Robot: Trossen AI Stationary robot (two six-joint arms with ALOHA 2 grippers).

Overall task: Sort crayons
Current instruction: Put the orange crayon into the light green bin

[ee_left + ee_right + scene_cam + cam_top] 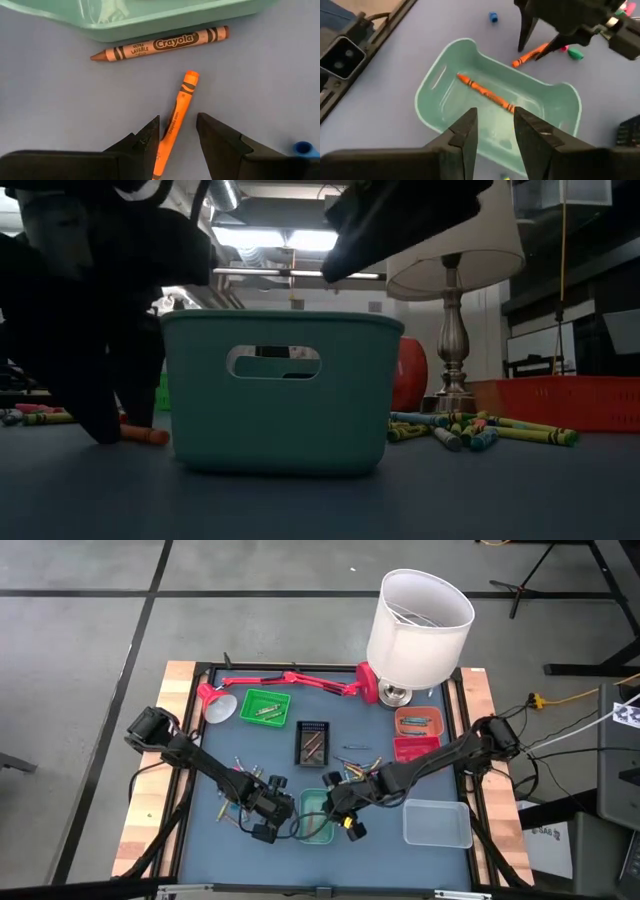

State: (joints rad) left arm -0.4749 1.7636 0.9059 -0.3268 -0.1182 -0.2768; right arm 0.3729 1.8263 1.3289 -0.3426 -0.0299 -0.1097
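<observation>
An orange crayon (189,85) lies on the blue table top beside the teal tray (318,815). My left gripper (177,120) is open and low over it, one finger on each side of its near half. A tan crayon (160,44) lies along the tray's outer wall. My right gripper (495,115) hangs open above the tray with nothing between its fingers. Another orange crayon (485,92) lies flat on the tray's floor. Loose crayons (480,430) lie in a heap on the table beyond the tray. My left gripper comes at the orange crayon from above, slanting down, its fingers (150,137) standing astride the crayon's shaft (172,125). The crayon lies flat on the table. I cannot tell whether either finger touches it.
Green (265,707), black (313,740), orange (418,720) and red (415,747) small trays stand farther back, and a clear tray (437,822) at the near right. A red desk lamp (290,680) and a white-shaded lamp (420,620) occupy the far edge. A blue crayon stub (493,17) lies nearby.
</observation>
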